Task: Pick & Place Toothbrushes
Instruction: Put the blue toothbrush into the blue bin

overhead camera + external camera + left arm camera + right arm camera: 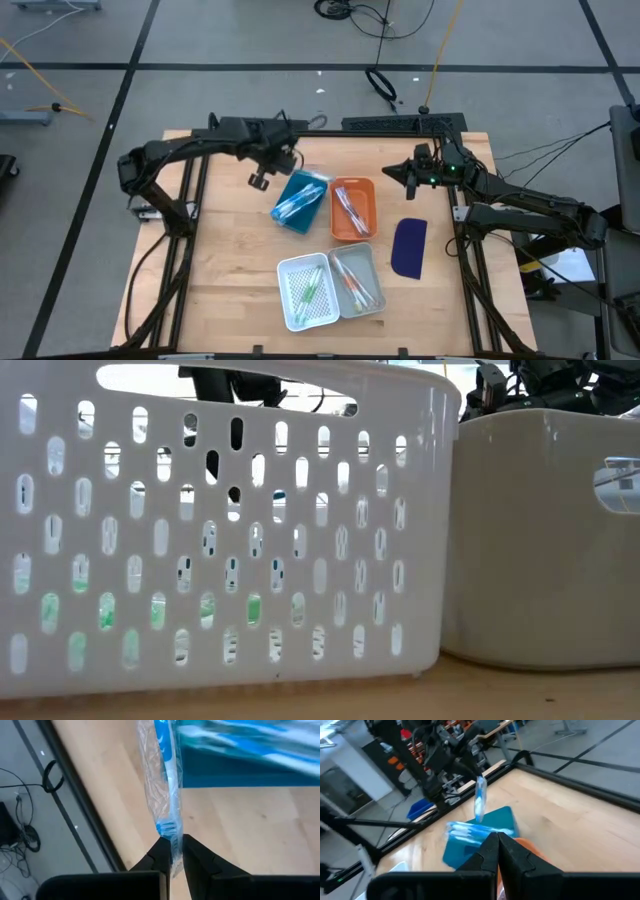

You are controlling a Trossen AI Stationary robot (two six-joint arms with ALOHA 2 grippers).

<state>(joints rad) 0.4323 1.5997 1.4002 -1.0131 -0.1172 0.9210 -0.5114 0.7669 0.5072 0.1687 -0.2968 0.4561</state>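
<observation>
Left gripper: the left gripper (172,851) was clamped on a wrapped blue toothbrush (167,785), holding it in the air just beside the blue tray (299,202), near the back left of the desk (230,270).
Right gripper: the right gripper (497,842) waited over the back right of the desk, fingers together and holding nothing.
Sorted so far: blue brushes (297,203) lay in the blue tray, a few in the orange tray (352,208), green ones in the white perforated basket (306,291) and orange-accented ones in the grey bin (357,279).
Loose on the desk: only the dark blue flat piece (409,247); no stray toothbrush showed.
Progress: judged late in the task, with the held brush apparently the one in hand.
Left to do: probably lowering it into the blue tray and letting go.
</observation>
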